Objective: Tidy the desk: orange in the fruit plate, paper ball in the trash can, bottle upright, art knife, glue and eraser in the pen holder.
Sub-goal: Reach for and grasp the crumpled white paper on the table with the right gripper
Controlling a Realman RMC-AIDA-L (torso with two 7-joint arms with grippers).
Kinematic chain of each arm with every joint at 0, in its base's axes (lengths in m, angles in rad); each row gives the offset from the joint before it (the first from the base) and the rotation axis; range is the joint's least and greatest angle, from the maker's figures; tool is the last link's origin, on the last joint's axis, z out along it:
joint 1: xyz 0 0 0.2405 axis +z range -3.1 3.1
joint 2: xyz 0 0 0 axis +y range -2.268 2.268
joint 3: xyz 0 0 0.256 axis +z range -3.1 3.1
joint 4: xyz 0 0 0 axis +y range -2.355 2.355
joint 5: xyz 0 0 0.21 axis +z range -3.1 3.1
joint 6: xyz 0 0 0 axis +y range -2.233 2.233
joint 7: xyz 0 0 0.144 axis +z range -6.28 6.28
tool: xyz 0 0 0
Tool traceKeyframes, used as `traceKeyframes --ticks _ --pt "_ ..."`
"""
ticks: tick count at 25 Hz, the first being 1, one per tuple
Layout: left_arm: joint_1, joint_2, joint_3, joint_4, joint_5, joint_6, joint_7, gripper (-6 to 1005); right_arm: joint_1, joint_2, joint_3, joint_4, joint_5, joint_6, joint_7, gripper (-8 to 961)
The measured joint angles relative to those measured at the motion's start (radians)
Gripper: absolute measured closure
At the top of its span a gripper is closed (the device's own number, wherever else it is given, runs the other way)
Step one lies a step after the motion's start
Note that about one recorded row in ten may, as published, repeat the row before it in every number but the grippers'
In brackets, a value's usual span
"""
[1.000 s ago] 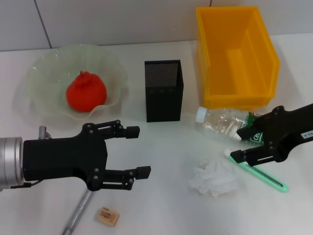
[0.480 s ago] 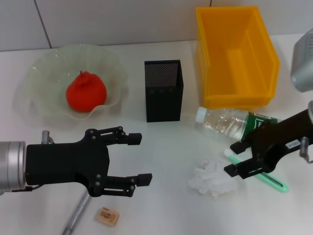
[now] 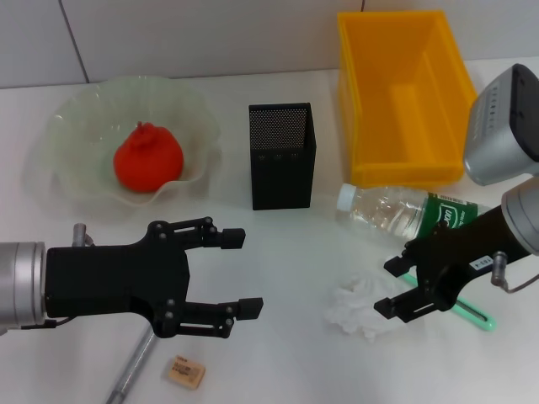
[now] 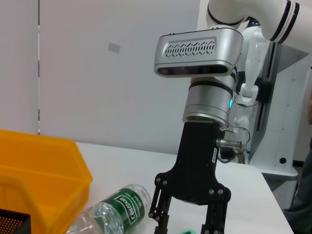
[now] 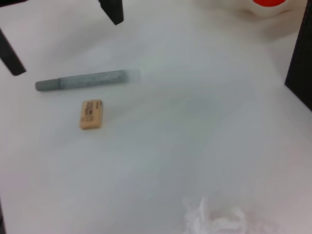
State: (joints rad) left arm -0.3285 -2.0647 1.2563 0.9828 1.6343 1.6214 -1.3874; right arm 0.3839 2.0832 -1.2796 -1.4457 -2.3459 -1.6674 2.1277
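White desk (image 3: 286, 252) — paper ball (image 3: 360, 310) just beside, perhaps touching, right gripper's (image 3: 394, 287) parted jaws.

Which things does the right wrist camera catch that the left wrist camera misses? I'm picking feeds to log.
Only the right wrist view shows the eraser, the grey pen-like tool, the paper ball and a sliver of the orange. Only the left wrist view shows the right gripper, open, plus the lying bottle and the yellow trash can. Both show the white desk and an edge of the black pen holder.
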Motion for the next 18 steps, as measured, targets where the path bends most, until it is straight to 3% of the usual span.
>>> traceKeyframes --ticks 12,18 --pt "0.0 0.001 -0.003 0.005 0.0 0.0 -0.001 154 0.002 0.0 -0.061 0.008 -0.003 0.056 0.004 249" --pt "-0.001 0.002 -0.006 0.005 -0.001 0.0 0.001 154 0.032 -0.001 -0.097 0.073 -0.014 0.072 0.017 191"
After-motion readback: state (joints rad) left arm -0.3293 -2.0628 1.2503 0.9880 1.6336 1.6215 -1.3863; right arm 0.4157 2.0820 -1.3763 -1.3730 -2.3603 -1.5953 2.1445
